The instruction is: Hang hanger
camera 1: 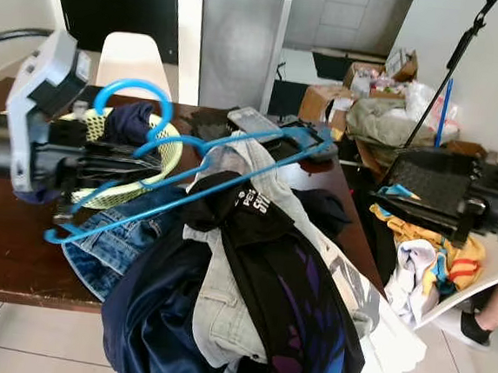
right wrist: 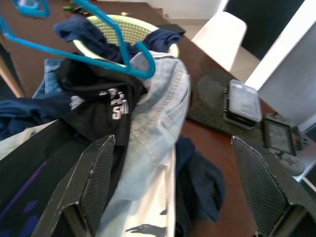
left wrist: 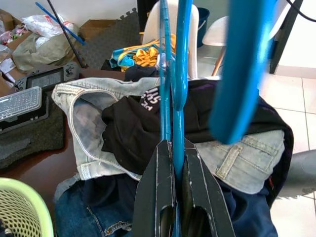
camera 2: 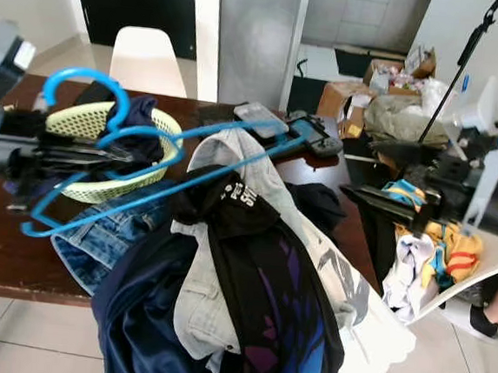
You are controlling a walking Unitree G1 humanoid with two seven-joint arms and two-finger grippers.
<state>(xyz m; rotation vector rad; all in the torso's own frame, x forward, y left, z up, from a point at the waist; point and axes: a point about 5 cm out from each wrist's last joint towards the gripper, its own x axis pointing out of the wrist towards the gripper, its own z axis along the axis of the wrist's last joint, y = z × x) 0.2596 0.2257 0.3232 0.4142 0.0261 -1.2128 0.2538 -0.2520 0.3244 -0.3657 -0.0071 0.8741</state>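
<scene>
Above the clothes pile (camera 1: 248, 300), left gripper (camera 1: 137, 172) clamps blue hanger (camera 1: 205, 187) to lift it clear; right gripper (right wrist: 173, 182) wide open, empty

Bright daylight throughout; near hanger (left wrist: 242, 69) blurred at left wrist.

We saw the blue hanger (left wrist: 173, 74) cut off by the left wrist view's top edge, its near hook blurred. The clothes pile (camera 1: 256, 309) hid the counter's (camera 1: 15, 262) near right edge. A person's leg (camera 1: 495, 313) was cut off at the right edge.
</scene>
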